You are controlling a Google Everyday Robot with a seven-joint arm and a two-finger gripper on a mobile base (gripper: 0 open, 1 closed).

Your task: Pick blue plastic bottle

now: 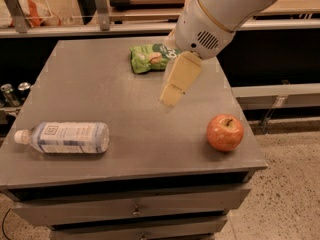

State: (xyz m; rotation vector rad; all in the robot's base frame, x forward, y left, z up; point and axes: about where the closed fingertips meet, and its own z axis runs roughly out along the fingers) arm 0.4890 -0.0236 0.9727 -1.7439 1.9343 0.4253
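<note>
The blue plastic bottle lies on its side near the front left of the grey table, its white cap pointing left. It is clear and bluish with a white label. My gripper hangs from the white arm above the middle of the table, well to the right of the bottle and behind it, holding nothing.
A red apple sits near the front right edge. A green snack bag lies at the back, partly hidden by the arm. Drawers run below the tabletop. Two cans stand off the left side. A shelf rail runs behind.
</note>
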